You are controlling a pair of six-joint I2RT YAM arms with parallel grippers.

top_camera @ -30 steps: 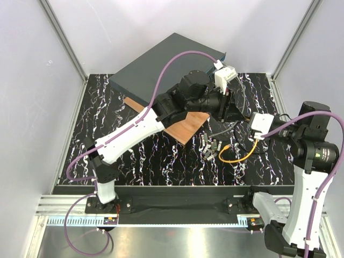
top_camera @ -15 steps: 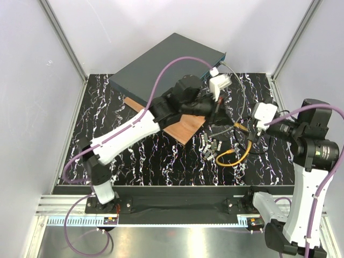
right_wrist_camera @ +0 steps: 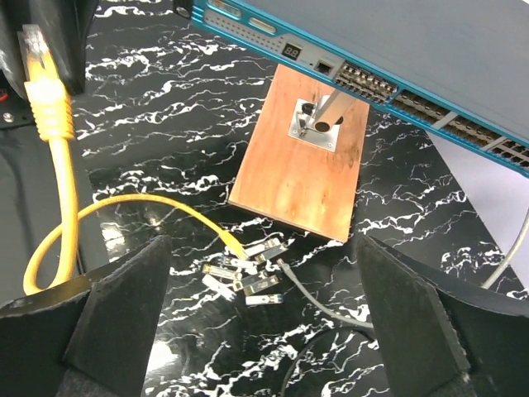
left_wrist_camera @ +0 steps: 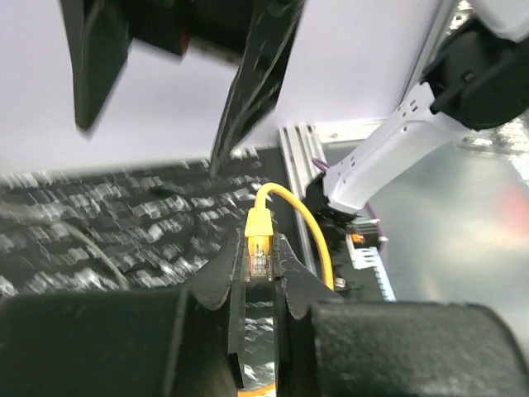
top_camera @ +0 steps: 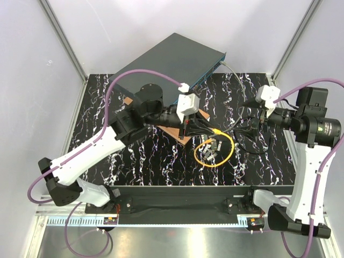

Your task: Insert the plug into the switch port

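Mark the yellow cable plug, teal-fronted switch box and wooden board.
Yellow cable plug [left_wrist_camera: 259, 246], left wrist view, connector body.
Teal-fronted switch box [right_wrist_camera: 368, 80], right wrist view, port row.
Wooden board [right_wrist_camera: 289, 178], right wrist view, bare centre.

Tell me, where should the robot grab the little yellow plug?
Pinch the small yellow plastic plug by the flat sides of its ribbed rear, coming from the cable end; its clear tip should stay free for the rectangular teal-framed switch port.
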